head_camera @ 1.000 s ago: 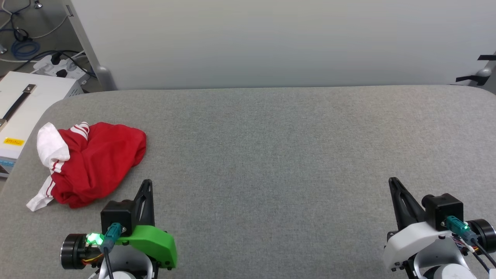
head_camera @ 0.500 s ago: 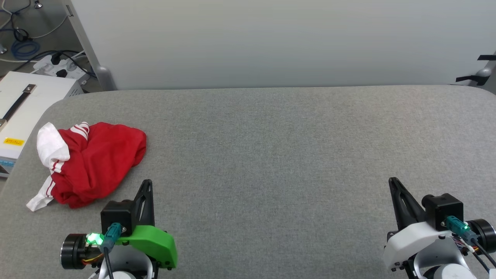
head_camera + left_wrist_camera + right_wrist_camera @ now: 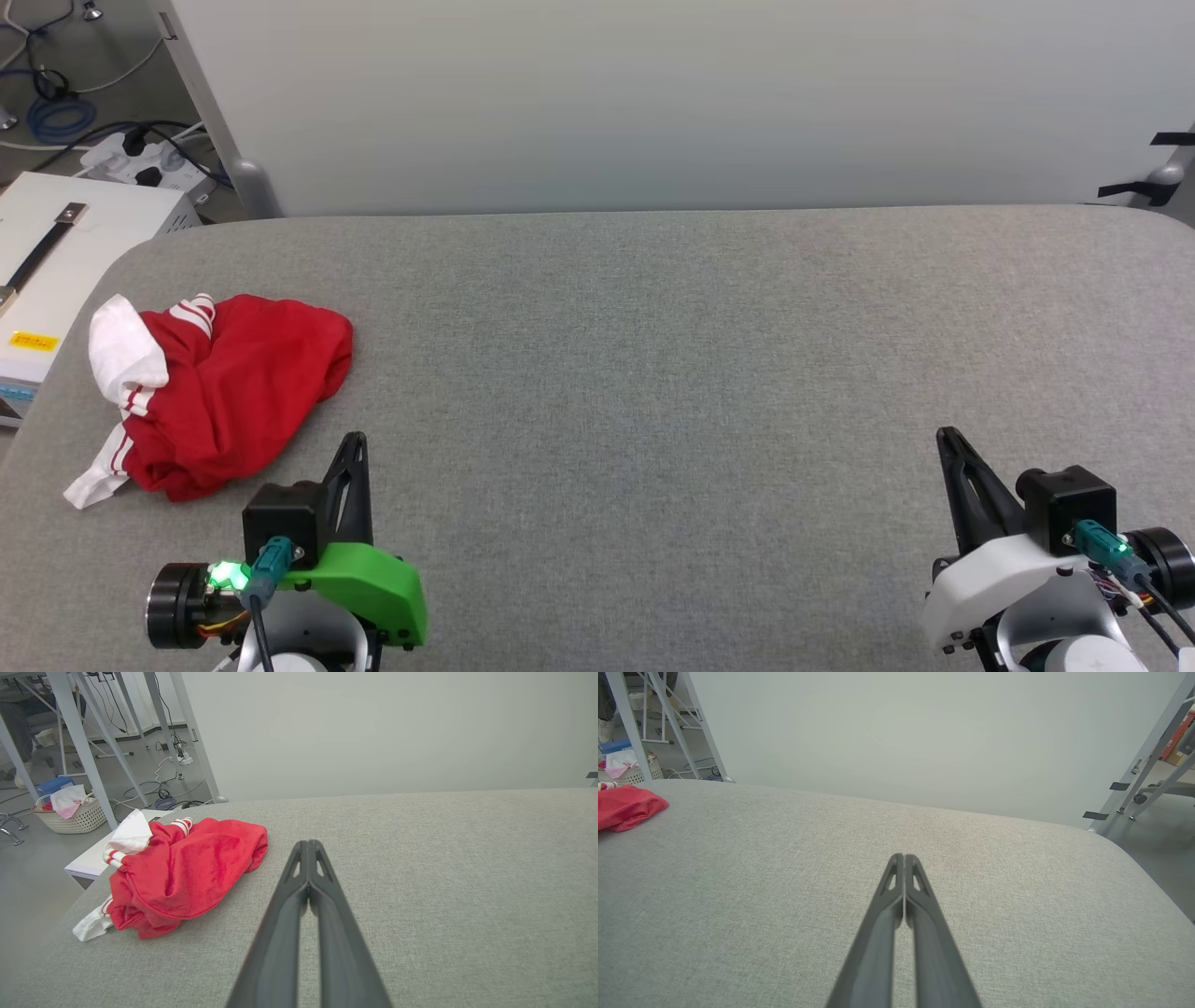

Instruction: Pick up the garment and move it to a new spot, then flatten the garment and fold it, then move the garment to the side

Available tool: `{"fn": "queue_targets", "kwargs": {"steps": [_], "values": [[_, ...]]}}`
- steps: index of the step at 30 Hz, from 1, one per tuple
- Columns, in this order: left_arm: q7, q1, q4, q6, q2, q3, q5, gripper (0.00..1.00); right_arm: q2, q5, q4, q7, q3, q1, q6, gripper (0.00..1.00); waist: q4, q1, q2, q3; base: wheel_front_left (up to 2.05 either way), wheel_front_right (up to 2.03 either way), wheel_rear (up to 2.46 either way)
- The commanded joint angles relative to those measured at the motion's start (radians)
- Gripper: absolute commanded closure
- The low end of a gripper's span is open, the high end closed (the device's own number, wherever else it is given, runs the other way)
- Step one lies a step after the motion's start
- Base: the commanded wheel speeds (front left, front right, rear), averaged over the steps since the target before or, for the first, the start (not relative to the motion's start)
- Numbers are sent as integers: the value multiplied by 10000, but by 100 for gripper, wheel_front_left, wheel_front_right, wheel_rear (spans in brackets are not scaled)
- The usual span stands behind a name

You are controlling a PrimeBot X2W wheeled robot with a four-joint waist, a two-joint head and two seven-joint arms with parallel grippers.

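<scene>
Pickup is the step in hand, and by the look of things it is not yet begun. The garment (image 3: 219, 392) lies in a crumpled heap near the left edge of the grey padded table (image 3: 672, 355). Its red body is bunched on itself, and a white sleeve with striped trim pokes out on its left side. Nothing touches it.

The left gripper (image 3: 354, 441) sits just right of the heap and nearer the robot, its two dark fingers pressed together with nothing between them. In the left wrist view the tips meet and point past the bundle's right side rather than at it. The right gripper (image 3: 947, 435) is well apart, at the table's right, likewise clenched and empty.

As I judge it, the next move belongs to the left arm. Its fingers must part, swing left toward the heap and come down on a raised fold, so that they pinch cloth and not the table cover. Which fold is collar, hem or shoulder is hard to tell in this bundle, so the topmost red ridge seems the safest hold. The wide bare stretch at the table's centre offers the new spot. Since the heap lies close to the edge, the carry should go inward, away from the white box (image 3: 65, 233) beside the table.
</scene>
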State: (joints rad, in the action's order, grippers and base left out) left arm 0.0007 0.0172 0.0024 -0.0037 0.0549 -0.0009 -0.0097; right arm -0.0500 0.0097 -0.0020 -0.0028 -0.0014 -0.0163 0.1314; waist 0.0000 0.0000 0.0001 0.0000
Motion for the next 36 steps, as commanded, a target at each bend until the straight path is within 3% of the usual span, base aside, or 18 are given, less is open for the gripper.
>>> {"fn": "queue_targets", "kwargs": {"steps": [1, 11, 12, 36], "values": [[-7, -172, -24, 37, -47, 9, 97, 100, -3, -97, 20, 28, 14, 163, -7, 100, 0, 0, -1, 0, 0, 0, 0], [-7, -172, -24, 37, -47, 9, 97, 100, -3, -97, 20, 28, 14, 163, -7, 100, 0, 0, -1, 0, 0, 0, 0], [-2, 0, 0, 1, 0, 0, -1, 0, 0, 1, 0, -2, -1, 0, 0, 0, 0, 0, -1, 0, 0, 0, 0], [-434, -2, -99, 356, -5, -128, -196, 0, 1, 429, -165, -430, -193, -79, -1, 0, 24, 0, -1, -4, 0, 0, 0]]}}
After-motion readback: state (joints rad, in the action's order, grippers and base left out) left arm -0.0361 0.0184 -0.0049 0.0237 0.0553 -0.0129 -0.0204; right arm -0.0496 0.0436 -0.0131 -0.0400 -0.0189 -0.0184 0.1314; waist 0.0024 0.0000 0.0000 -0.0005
